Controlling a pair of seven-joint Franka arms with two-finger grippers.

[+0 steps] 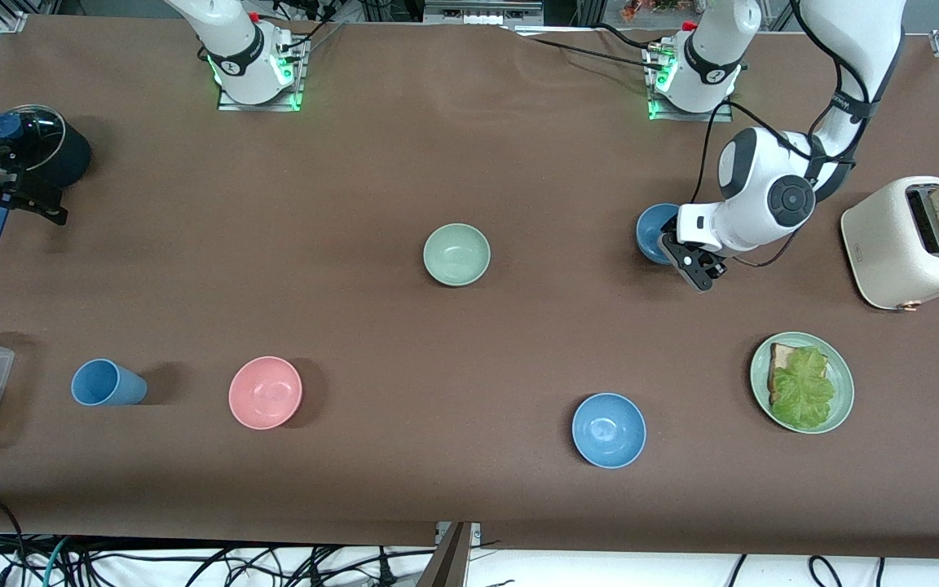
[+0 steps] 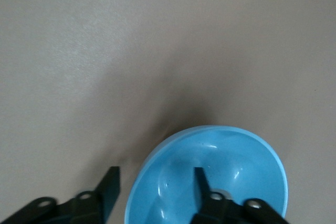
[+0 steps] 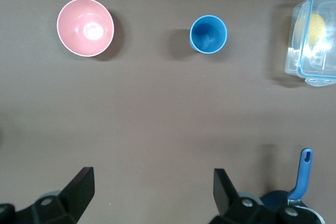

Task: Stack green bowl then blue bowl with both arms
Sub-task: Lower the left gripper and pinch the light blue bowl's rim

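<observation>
Green bowl (image 1: 456, 254): it sits alone in the middle of the brown desk (image 1: 372, 163), right way up, with nothing in it. No gripper is near it.

Blue bowl (image 1: 654, 232): the duller blue one, toward the left arm's end of the desk, beside the white toaster (image 1: 910, 243). In the left wrist view this bowl (image 2: 220, 179) has one jaw inside it and one jaw outside, so its rim sits between them.

Left gripper (image 1: 691, 265): it is down at the blue bowl. Its jaws are spread apart around the rim and are not squeezing it yet. In the left wrist view the gripper (image 2: 156, 190) has a clear gap on both sides of the rim.

Right gripper (image 3: 153, 184): it waits up high over the right arm's end of the desk, by the black pot (image 1: 33, 151) with a glass lid. Its jaws are wide apart and hold nothing.

Other bowls: a pink bowl (image 1: 265, 392) and a brighter blue bowl (image 1: 609, 430) sit nearer the front camera than the green bowl.

Blue cup (image 1: 107, 383): it stands beside the pink bowl.
</observation>
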